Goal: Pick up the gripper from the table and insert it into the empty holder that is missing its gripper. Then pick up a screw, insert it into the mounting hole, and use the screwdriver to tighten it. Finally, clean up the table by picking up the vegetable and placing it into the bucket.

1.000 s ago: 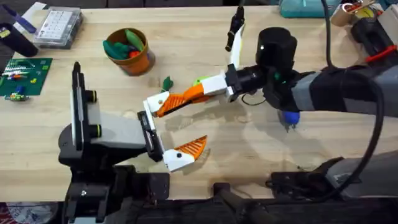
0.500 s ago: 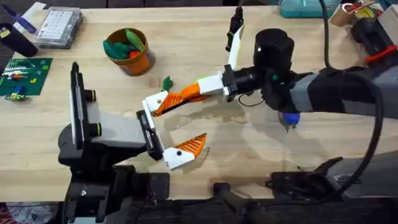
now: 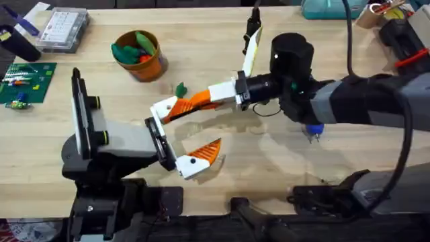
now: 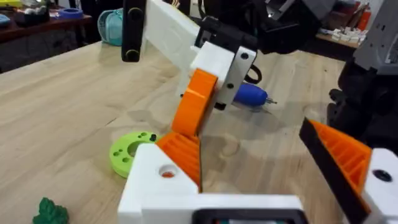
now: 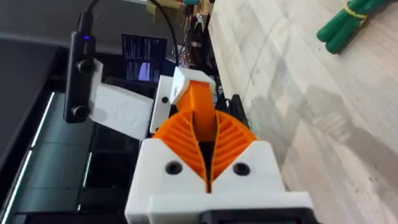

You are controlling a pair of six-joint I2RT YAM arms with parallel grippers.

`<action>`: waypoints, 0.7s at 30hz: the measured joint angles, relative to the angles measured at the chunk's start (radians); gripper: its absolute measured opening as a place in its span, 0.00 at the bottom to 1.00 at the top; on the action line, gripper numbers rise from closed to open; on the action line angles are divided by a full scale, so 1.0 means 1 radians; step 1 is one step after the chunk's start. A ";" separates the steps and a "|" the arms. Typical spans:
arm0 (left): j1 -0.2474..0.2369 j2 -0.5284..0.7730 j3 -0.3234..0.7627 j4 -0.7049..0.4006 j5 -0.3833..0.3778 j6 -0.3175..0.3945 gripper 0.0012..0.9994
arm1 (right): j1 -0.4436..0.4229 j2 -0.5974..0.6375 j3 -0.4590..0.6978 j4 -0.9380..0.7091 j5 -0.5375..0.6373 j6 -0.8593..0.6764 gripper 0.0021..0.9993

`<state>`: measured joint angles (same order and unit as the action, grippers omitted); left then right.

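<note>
My right gripper (image 3: pixel 201 101) is shut on the gripper (image 3: pixel 176 109), an orange wedge. The wedge's far end sits against the white holder (image 3: pixel 160 109) on my left arm. In the left wrist view orange shows through the small hole of the holder (image 4: pixel 158 186), and the gripper (image 4: pixel 183 149) rises from it. My left gripper (image 3: pixel 185 131) stands open, its other finger carrying an orange ribbed wedge (image 3: pixel 205 153). The blue-handled screwdriver (image 3: pixel 312 128) lies on the table (image 3: pixel 222 40) under my right arm. A small green vegetable (image 3: pixel 180 89) lies near the orange-brown bucket (image 3: pixel 140 54).
A clear parts box (image 3: pixel 64 27) and a green circuit board (image 3: pixel 23 81) sit at the far left. A light green disc (image 4: pixel 127 152) lies on the wood just beyond the holder. A teal object (image 3: pixel 322 7) stands at the back edge.
My right arm has moved a little left, carrying the gripper with it. The left arm's fingers have shifted slightly the same way.
</note>
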<state>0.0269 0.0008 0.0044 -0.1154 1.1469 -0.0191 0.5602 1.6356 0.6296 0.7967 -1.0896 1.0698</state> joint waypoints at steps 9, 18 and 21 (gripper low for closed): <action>0.000 0.000 0.000 0.001 -0.007 -0.001 0.99 | 0.005 -0.005 0.000 0.003 0.024 0.000 0.01; 0.005 0.000 0.000 0.002 -0.009 0.000 0.99 | 0.008 -0.006 0.024 -0.037 0.031 -0.001 0.01; 0.005 0.000 0.000 0.002 -0.010 -0.001 0.99 | 0.008 -0.006 0.030 -0.059 0.032 -0.004 0.01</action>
<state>0.0319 0.0010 0.0044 -0.1135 1.1370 -0.0196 0.5686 1.6299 0.6598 0.7380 -1.0580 1.0662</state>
